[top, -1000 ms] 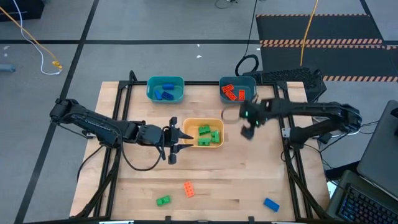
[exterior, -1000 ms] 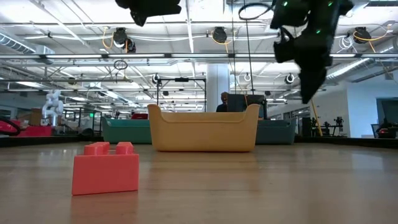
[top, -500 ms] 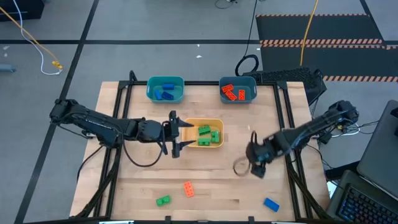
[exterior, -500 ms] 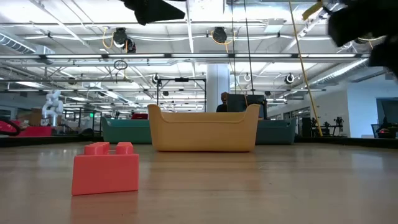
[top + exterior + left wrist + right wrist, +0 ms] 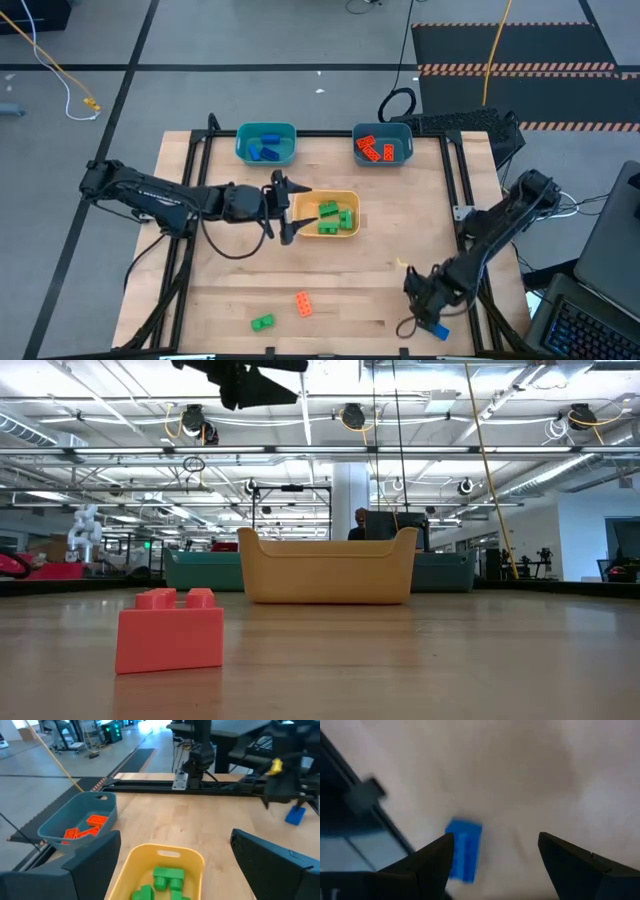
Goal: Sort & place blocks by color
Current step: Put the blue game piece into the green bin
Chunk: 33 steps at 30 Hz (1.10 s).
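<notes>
My left gripper (image 5: 285,208) hangs open at the left end of the yellow bin (image 5: 350,203), which holds green blocks (image 5: 167,877). Its wrist view shows the fingers on either side of that bin. My right gripper (image 5: 425,300) stands open near the table's front right, just above a loose blue block (image 5: 464,849). That block lies flat on the table close to one finger. A loose orange block (image 5: 302,303) and a loose green block (image 5: 262,322) lie near the front edge. The low view shows my left gripper (image 5: 245,375) high above the table.
A teal bin (image 5: 266,143) with blue blocks stands at the far left. A second teal bin (image 5: 383,146) with orange blocks stands at the far right. Bare wood lies between the yellow bin and the front blocks. The orange block (image 5: 170,628) is closest to the low camera.
My right gripper has swept from beside the far right bin toward the table's near edge and gone down over the blue block, staying open. My left gripper has opened wider and shifted slightly toward the far edge at the yellow bin's left end.
</notes>
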Tool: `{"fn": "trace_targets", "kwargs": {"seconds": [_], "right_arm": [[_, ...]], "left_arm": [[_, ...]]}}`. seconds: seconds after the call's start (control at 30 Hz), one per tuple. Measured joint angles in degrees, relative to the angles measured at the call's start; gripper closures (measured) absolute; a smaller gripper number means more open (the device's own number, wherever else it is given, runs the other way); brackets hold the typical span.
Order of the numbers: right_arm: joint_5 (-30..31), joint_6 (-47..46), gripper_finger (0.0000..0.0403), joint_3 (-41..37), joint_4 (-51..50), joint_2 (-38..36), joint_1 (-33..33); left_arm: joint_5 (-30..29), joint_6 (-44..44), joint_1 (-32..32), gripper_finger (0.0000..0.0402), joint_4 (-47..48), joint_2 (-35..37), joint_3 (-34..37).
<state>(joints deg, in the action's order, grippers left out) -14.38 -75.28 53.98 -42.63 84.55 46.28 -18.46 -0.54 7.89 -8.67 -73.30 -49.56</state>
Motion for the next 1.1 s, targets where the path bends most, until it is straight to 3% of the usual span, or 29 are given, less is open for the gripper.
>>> {"fn": "trace_targets", "kwargs": {"seconds": [0.2, 0.4, 0.6, 1.1], "right_arm": [[-6.7, -6.3, 0.0122, 0.0, 0.1, 1.8, 3.5], [-3.6, -19.7, 0.0122, 0.0, 1.2, 1.8, 6.0], [-0.7, -26.1, 0.0122, 0.0, 7.1, 2.2, 8.4], [-3.4, -23.8, 0.0128, 0.3, 13.6, 12.8, 11.1]], "left_arm": [[0.2, 0.6, -2.2, 0.0023, -1.2, 0.0, 0.0], [0.1, 1.0, -4.1, 0.0023, -4.7, 0.0, 0.0], [0.3, -1.3, -5.0, 0.0023, -4.7, 0.0, 0.0], [2.1, -5.8, -2.4, 0.0023, -1.4, 0.0, 0.0]]}}
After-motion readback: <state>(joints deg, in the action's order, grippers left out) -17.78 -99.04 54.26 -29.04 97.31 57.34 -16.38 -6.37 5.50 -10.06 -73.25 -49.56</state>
